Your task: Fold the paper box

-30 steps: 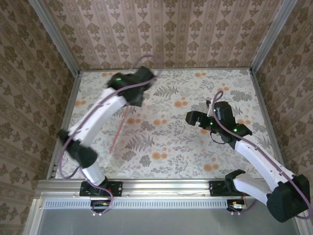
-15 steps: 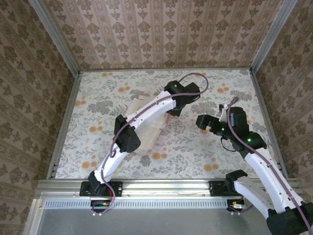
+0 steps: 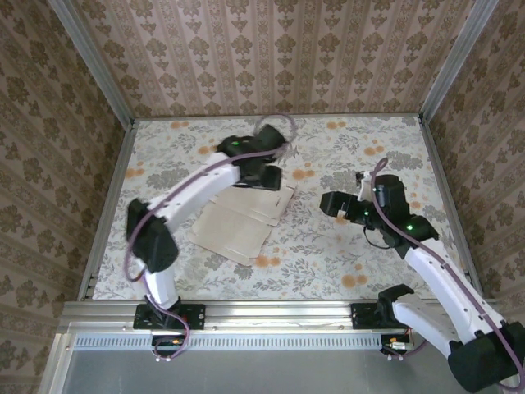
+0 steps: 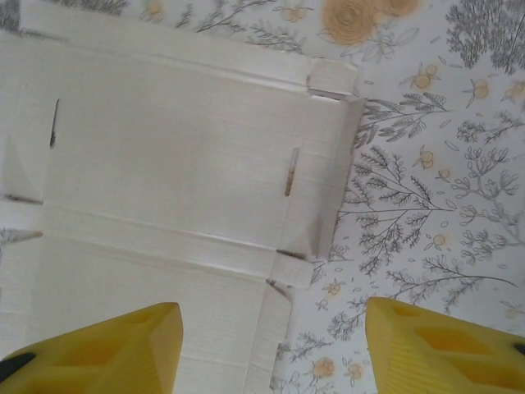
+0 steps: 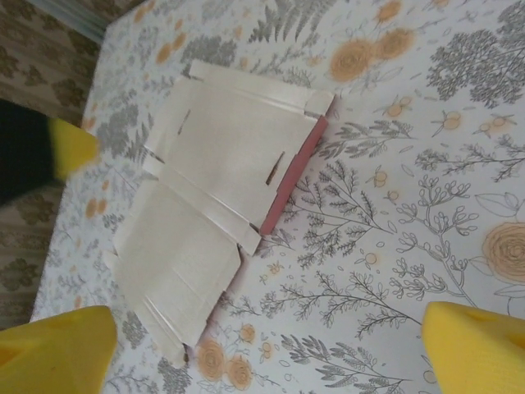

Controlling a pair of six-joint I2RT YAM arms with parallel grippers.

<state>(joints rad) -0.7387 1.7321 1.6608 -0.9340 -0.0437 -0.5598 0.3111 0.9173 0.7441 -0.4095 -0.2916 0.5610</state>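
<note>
Judged from how it lies, the folding has hardly begun. One box lies opened out flat on the floral worktop, near its middle, pale inside face up. Its creases and slots show in the left wrist view, but no wall or flap stands upright. The right wrist view shows a strip of pink outside along the box's right edge, where that narrow flap looks slightly raised. That is the only hint of a fold, and I cannot tell whether it is more than a crease springing up. Left to do, as I judge it: raise the side walls, tuck the small tabs, and bring the lid over, which is nearly all of it.

Counted from near to far:
- Two arm bases stand on the near side of the box.
- One box lies on one worktop.
- The right jaws sit to the right of the box, apart from it. They are spread wide with nothing between the two yellow fingers.
- The left jaws hang over the box's far right corner, also parted and holding nothing. One yellow finger is above the cardboard and the other is above the bare worktop beside it. Whether either tip touches the box I cannot tell.
</note>
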